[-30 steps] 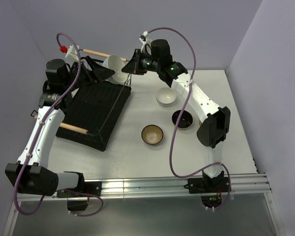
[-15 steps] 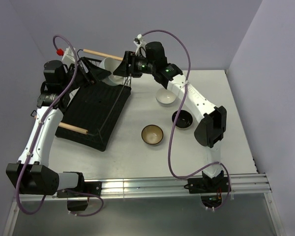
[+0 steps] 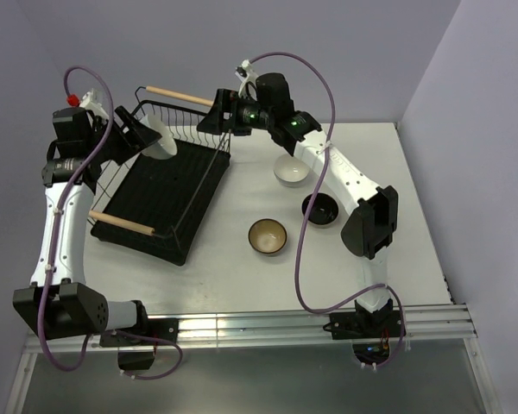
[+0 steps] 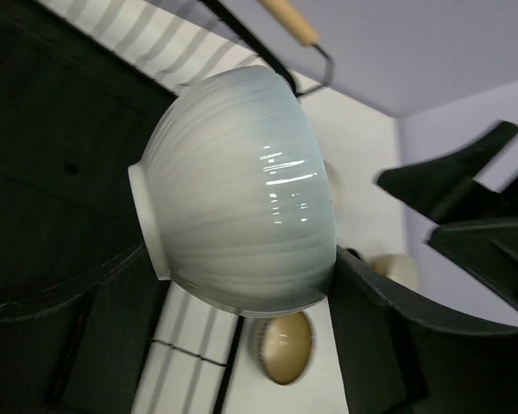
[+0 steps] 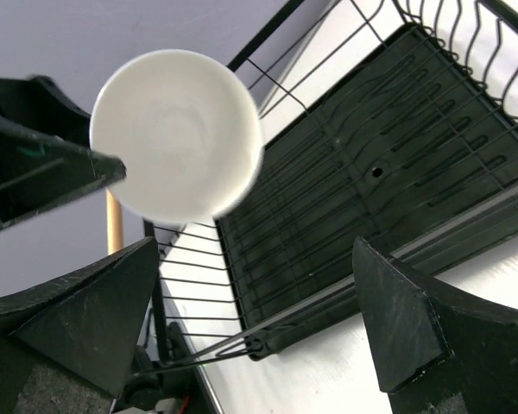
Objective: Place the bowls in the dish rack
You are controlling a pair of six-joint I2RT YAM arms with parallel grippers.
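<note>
Five bowls are all you can make out. The white bowl (image 3: 160, 141) hangs on its side above the far left end of the dish rack (image 3: 168, 194), clamped in your left gripper (image 3: 142, 140), its mouth turned toward the right arm. From the left wrist you get only its ribbed outside and foot. One finger (image 4: 375, 336) presses at the rim, but the contact itself is hidden behind the bowl, and the other finger is lost in shadow.

Your right gripper (image 3: 211, 116) hovers by the rack's far right corner with jaws spread wide, holding nothing. The arms cover that far rim, so only part of the far wooden handle (image 3: 180, 95) shows.

On the table (image 3: 397, 250), right of the rack, stand the cream bowl (image 3: 292, 170), the black bowl (image 3: 320, 208) partly crossed by a cable, the brown bowl (image 3: 268, 235), and a fifth bowl beneath the right arm.
</note>
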